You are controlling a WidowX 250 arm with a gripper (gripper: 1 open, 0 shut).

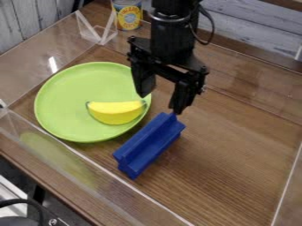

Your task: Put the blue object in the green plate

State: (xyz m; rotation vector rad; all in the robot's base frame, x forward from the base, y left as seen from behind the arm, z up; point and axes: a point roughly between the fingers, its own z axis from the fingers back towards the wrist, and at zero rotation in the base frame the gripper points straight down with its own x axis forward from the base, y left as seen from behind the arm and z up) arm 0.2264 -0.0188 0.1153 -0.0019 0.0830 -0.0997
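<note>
The blue object (150, 144), a deep blue grooved block, lies diagonally on the wooden table near the front, just right of the green plate (65, 110). That plate is round and lime green, and a yellow banana-like wedge (116, 111) rests in it. My gripper (162, 95) points down with its black fingers spread wide and nothing between them. It hangs just above the block's far end, beside the plate's right rim.
Clear plastic walls (48, 154) fence the tabletop on all sides. A yellow-labelled can (127, 16) stands at the back, outside the wall, next to a transparent stand (97, 31).
</note>
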